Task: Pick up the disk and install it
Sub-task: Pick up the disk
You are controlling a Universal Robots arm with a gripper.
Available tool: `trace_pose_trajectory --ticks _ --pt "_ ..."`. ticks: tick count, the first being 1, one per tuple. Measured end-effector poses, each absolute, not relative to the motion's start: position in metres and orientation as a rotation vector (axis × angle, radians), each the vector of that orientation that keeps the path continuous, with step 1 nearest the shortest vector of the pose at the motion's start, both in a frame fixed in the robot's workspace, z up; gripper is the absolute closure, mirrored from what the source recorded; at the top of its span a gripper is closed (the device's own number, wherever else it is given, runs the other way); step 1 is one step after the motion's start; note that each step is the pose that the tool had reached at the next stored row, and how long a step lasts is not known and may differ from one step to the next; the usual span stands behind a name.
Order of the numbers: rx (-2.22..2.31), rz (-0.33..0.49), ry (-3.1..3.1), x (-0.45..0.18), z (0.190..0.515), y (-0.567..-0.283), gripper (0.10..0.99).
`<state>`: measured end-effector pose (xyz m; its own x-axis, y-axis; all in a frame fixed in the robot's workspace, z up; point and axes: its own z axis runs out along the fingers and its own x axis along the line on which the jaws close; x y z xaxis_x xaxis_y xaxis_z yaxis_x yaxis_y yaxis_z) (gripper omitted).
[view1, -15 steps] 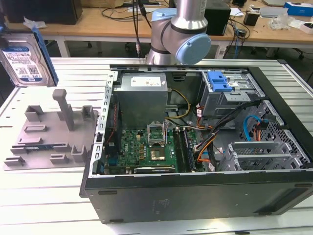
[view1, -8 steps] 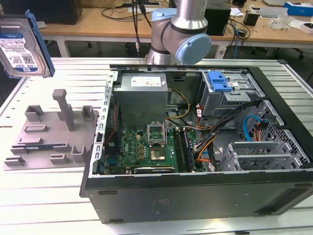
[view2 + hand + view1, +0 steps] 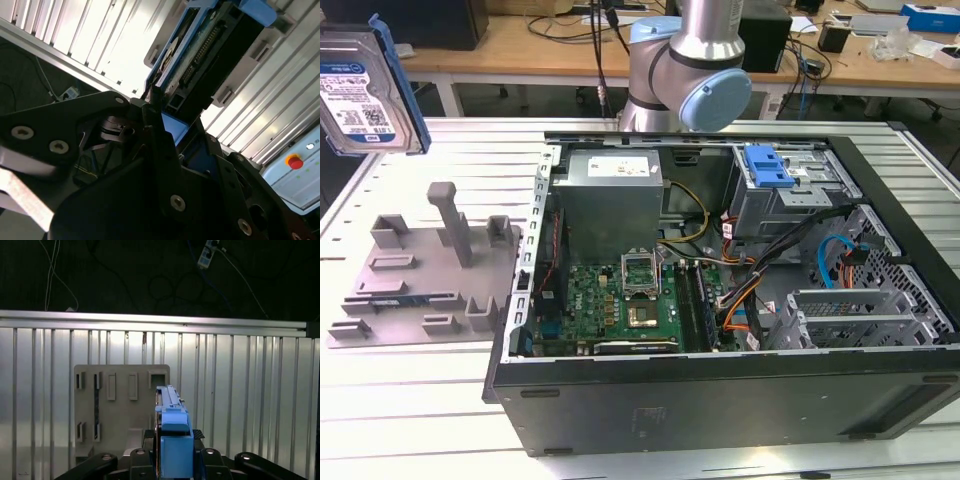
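Note:
The disk (image 3: 365, 92), a silver metal drive with a white-and-blue label in a blue carrier frame, hangs tilted in the air at the exterior view's upper left, above the grey fixture plate (image 3: 420, 270). In the first wrist view the disk (image 3: 172, 432) stands edge-on between the black fingers (image 3: 148, 439), and my gripper (image 3: 172, 460) is shut on it. In the second wrist view the disk (image 3: 200, 65) shows its connector edge, and the gripper (image 3: 172, 137) clamps its blue frame.
An open computer case (image 3: 720, 390) lies on the slatted aluminium table (image 3: 410, 410), with a motherboard (image 3: 610, 305), a power supply (image 3: 610, 195) and a drive bay with a blue latch (image 3: 767, 165). The grey fixture plate (image 3: 120, 410) lies below the disk. The arm's base (image 3: 685, 70) stands behind the case.

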<state>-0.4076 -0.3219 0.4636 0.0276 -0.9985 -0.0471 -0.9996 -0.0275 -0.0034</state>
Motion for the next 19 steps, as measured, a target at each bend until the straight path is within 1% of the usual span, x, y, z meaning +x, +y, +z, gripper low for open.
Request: trace_pose_trajectory --ticks 8,19 --pt "-2.226 0.048 2.165 -0.397 0.468 -0.332 0.718" --pt "-2.227 0.05 2.166 -0.348 0.472 -0.353 0.718"
